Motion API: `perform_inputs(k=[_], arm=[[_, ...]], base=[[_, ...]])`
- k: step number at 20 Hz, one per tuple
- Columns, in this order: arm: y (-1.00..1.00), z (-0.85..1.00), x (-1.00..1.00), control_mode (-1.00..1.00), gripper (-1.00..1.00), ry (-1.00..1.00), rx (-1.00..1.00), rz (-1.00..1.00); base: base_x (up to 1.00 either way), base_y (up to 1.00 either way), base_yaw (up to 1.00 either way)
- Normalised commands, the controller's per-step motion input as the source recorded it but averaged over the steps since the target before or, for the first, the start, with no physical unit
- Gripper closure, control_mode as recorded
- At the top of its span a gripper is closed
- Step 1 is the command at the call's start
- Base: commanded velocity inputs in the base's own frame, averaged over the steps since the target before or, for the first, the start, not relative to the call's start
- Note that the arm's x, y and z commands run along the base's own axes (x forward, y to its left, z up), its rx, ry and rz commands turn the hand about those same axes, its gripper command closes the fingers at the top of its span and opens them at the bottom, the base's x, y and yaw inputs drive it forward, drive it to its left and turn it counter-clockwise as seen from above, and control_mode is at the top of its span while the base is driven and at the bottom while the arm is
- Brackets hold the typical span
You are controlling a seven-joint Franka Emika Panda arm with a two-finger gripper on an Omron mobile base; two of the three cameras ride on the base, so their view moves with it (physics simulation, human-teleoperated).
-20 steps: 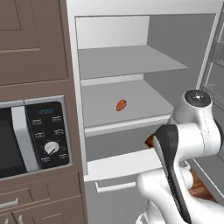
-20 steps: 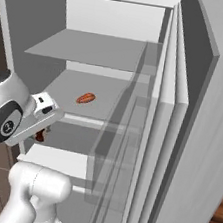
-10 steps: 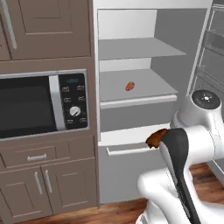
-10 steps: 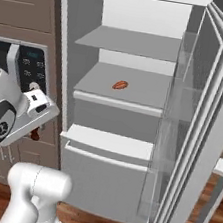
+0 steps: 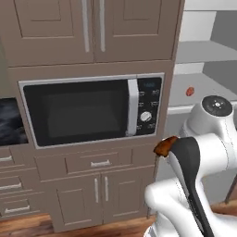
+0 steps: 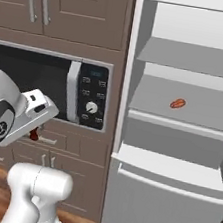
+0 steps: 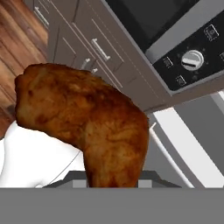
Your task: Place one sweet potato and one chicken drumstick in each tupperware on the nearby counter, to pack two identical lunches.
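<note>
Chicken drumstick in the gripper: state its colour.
Mottled golden-brown, roasted-looking chicken drumstick, best in the hand view.

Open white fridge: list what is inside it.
In the open white fridge, one small reddish-brown sweet potato lies alone on the middle grey shelf; the shelf above looks bare. Below sits a closed white drawer, its contents hidden.

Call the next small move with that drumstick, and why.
Probably keep carrying it left along the cabinets. The tool is shut on the chicken drumstick, and ahead sit the microwave and drawers, with a patch of dark counter at far left and no container in sight.
</note>
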Motion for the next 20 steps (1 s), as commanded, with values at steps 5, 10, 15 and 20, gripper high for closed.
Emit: perform_inputs(k=[5, 10, 15, 20], arm=[[0.0, 0.0, 0.0, 1.0, 1.0, 0.0, 0.0, 0.0], [0.0, 0.0, 0.0, 1.0, 1.0, 0.0, 0.0, 0.0], [0.0, 0.0, 0.0, 1.0, 1.0, 0.0, 0.0, 0.0], [0.0, 0.0, 0.0, 1.0, 1.0, 0.0, 0.0, 0.0]], base=[[0.43, 1.0, 0.08], [0.33, 1.0, 0.06], [0.35, 1.0, 0.03], [0.47, 1.0, 0.0]])
